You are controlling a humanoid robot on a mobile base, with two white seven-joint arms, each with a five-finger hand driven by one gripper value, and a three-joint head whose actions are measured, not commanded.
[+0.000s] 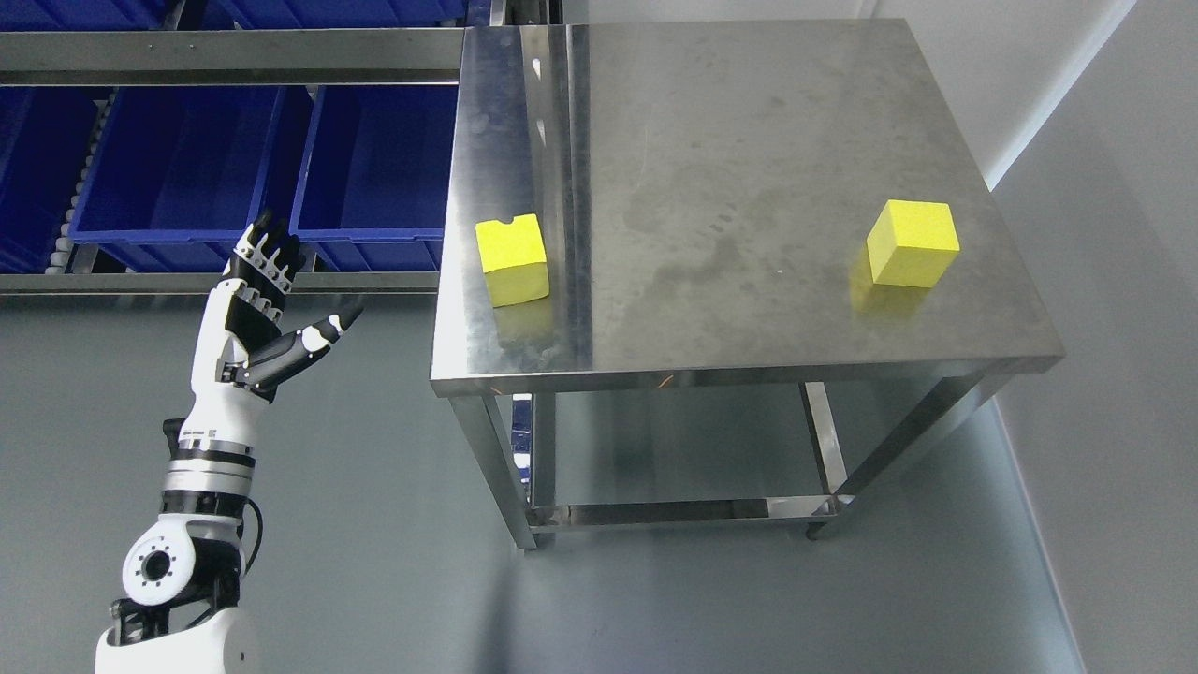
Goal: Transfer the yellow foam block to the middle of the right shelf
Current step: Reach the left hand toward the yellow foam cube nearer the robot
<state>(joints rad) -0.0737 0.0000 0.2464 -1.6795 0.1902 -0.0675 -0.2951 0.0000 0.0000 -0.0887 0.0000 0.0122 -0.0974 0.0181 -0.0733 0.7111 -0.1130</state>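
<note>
The left hand (257,304) is spread open, holding and touching nothing.

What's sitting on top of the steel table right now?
Two yellow foam blocks rest on the steel table: one near its left edge, one toward the right side, well apart. The rest of the top is bare. Nothing is covered.

White-shelled left arm (211,440) with black bands, black cable, black-and-white segmented fingers (267,257).

I see a steel table (749,187) on grey floor (374,524), blue bins (187,159) at ten o'clock, white wall (1104,187) at two.
</note>
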